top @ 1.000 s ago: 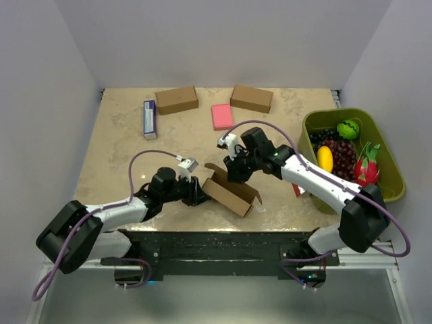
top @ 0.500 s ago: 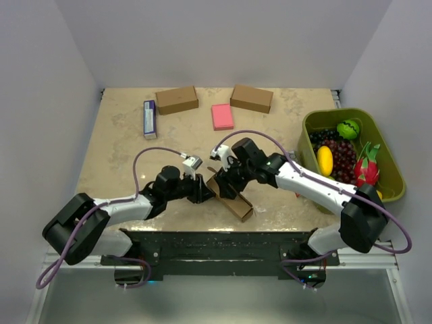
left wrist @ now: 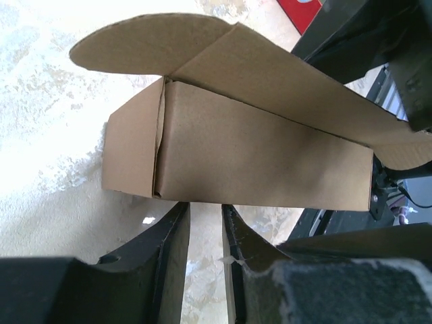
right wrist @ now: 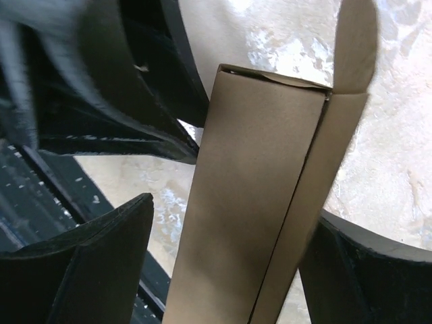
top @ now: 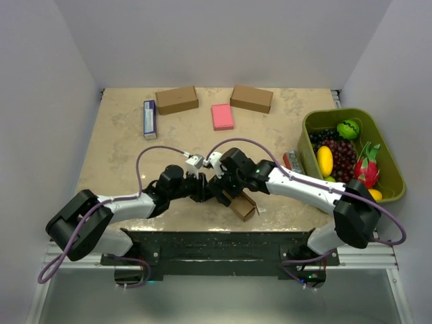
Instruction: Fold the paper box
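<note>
Straddling the box [left wrist: 263,162] at the table's [top: 121,148] near edge, your right gripper [right wrist: 233,216] is gaping; the left gripper [left wrist: 206,209] is hanging nearly together, empty, so any push is risking shoving it off

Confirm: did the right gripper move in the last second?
Yes. The right gripper shifted left and toward the near edge, farther from the pink pad, now straddling the paper box.
</note>
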`<action>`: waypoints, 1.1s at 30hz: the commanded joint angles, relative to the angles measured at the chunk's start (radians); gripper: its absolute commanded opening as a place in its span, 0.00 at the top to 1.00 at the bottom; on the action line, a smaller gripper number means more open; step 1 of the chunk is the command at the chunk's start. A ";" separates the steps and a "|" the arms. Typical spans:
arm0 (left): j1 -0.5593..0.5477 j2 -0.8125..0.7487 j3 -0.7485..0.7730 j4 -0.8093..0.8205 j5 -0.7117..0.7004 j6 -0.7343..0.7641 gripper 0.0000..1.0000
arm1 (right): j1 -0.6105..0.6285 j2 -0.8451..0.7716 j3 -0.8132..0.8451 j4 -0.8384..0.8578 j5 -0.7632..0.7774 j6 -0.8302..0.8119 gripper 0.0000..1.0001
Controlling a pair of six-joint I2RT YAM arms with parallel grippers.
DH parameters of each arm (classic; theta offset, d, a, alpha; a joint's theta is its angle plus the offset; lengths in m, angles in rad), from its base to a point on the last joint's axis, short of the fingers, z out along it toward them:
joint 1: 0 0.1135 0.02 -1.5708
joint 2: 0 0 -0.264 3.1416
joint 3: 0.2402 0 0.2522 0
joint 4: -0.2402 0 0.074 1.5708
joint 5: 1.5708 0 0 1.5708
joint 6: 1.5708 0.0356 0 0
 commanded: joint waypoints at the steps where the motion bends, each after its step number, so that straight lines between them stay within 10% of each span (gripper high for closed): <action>1: -0.006 -0.006 0.052 0.062 -0.039 -0.015 0.70 | 0.023 0.015 -0.027 0.005 0.086 0.050 0.19; 11: -0.003 -0.143 0.103 -0.158 -0.136 0.058 0.42 | 0.027 -0.010 -0.045 -0.002 0.124 0.026 0.51; 24: 0.252 -0.397 0.453 -0.842 -0.018 0.582 0.17 | 0.027 -0.129 0.076 -0.108 -0.247 -0.166 0.54; 33: 0.253 -0.383 0.381 -0.729 0.477 0.644 0.17 | 0.026 -0.168 0.143 -0.208 -0.425 -0.235 0.54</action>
